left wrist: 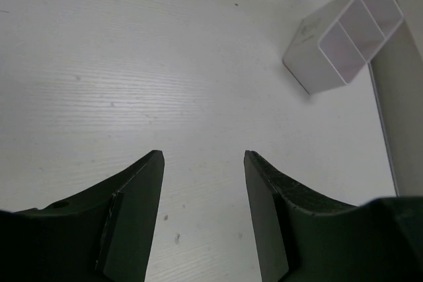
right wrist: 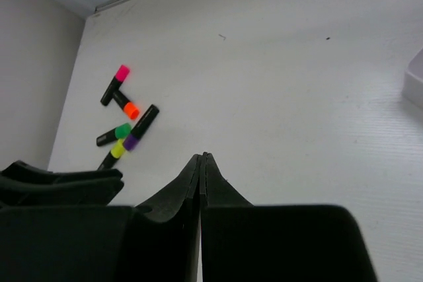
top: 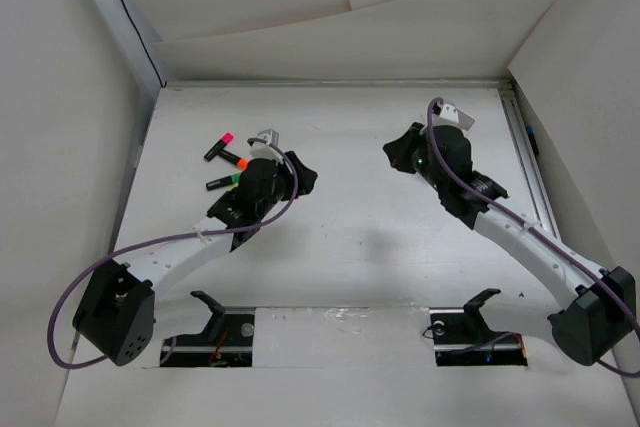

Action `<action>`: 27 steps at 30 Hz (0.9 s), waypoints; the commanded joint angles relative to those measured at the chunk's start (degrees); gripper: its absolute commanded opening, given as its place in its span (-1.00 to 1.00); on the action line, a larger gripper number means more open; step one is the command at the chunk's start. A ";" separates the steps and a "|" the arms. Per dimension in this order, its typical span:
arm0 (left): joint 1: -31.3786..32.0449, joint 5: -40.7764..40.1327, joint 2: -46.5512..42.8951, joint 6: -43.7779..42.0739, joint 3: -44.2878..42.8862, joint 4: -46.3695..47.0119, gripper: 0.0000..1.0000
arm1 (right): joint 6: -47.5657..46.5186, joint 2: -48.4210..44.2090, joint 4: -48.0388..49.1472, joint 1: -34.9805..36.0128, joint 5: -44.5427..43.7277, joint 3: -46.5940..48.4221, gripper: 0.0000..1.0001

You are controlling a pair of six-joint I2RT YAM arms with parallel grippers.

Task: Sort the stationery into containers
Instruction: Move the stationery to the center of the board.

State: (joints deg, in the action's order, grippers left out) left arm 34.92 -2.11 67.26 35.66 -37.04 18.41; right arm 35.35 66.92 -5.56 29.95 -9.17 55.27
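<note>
Left fingers [left wrist: 153,163] gape, holding nothing, over the worktop [left wrist: 132,64]; right fingers [right wrist: 200,163] are clenched on nothing. 5 markers [right wrist: 144,120] lie clustered far left, the 3-compartment tray [left wrist: 301,51] well apart by the right wall [left wrist: 403,97].

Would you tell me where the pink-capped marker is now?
In the top view the pink-capped marker lies far left on the table, toward the back, beside the orange-capped marker.

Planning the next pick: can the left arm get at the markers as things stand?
Probably yes. The markers lie uncovered just beside its wrist, and the left gripper has open, empty jaws, though it faces the tray.
</note>
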 commanded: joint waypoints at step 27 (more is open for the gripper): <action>-13.47 -26.62 15.08 18.83 -9.45 -22.89 -0.14 | -0.99 0.05 1.87 3.71 2.14 -2.36 -0.22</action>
State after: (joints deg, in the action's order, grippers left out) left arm 21.82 -26.00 82.50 53.23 -44.73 -2.63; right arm 34.72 67.57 -5.61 33.80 -7.68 53.39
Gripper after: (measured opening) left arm 0.436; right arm 0.386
